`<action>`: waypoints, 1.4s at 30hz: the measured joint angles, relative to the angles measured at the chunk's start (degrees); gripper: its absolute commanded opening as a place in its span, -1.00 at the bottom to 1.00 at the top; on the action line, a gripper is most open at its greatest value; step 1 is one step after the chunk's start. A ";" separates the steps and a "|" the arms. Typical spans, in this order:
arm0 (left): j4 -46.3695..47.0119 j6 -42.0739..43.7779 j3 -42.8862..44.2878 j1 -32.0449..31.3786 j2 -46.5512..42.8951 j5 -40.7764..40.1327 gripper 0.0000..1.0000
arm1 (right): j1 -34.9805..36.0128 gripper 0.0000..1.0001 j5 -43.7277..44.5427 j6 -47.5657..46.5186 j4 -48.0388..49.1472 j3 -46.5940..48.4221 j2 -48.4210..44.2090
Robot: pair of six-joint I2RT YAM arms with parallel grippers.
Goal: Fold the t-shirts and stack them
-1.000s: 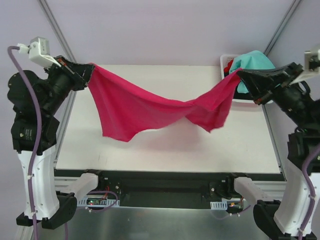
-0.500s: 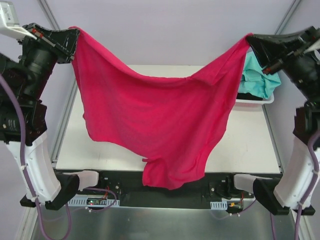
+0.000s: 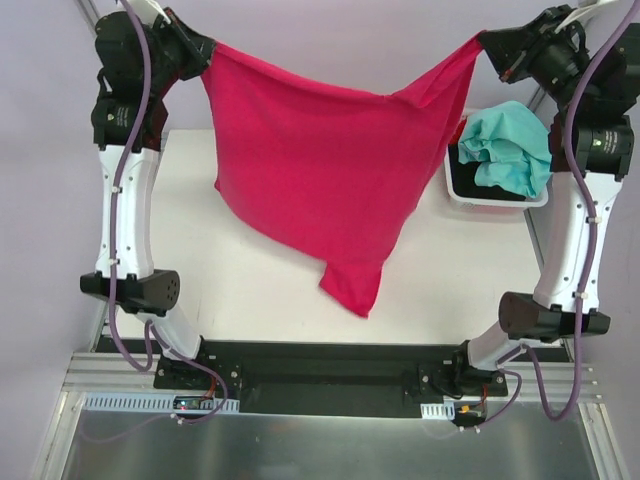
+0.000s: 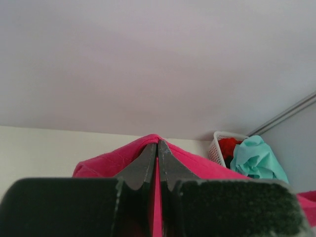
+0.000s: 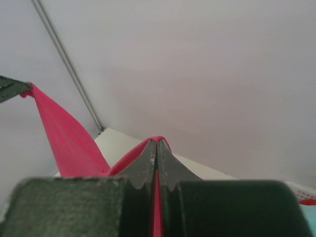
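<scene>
Pink t-shirt [image 3: 310, 170] hangs spread above the worktop [image 3: 470, 270], held aloft by its two upper corners. Left gripper [image 3: 203, 50] and right gripper [image 3: 487, 42] each have jaws pinching one corner. Teal t-shirt [image 3: 508, 150] lies heaped in the basket [image 3: 497, 200] at the worktop's right edge.

A magenta-pink t-shirt [image 3: 320, 180] is held stretched like a curtain between the left gripper [image 3: 205, 48] and the right gripper [image 3: 485, 42], both high up and clamped on its corners. The middle of the table [image 3: 250, 290] is screened by it. Bare tabletop is left along the near edge and left side. The far right corner is taken up by a white basket [image 3: 495, 203] heaped with a teal t-shirt [image 3: 505, 145].
</scene>
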 measured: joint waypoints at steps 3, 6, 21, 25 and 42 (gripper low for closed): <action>-0.07 -0.02 0.90 0.00 2.67 -0.02 -1.00 | -2.49 -0.98 -0.11 1.86 2.73 1.03 1.99; 0.00 -0.02 1.31 -0.02 2.58 -0.02 -1.00 | -4.22 -0.98 -0.39 4.28 5.35 1.42 2.34; 5.97 0.00 -18.51 0.00 -26.10 -0.31 -1.00 | -4.81 -0.98 -3.10 15.43 18.12 3.76 -5.95; 6.56 0.00 -31.10 0.00 -34.71 -0.85 -1.00 | -4.81 -0.98 -3.08 16.37 19.50 5.35 -8.87; -2.78 3.26 -21.05 0.00 -32.17 -2.89 -1.00 | -4.83 -0.99 -3.78 18.03 19.30 1.22 -12.79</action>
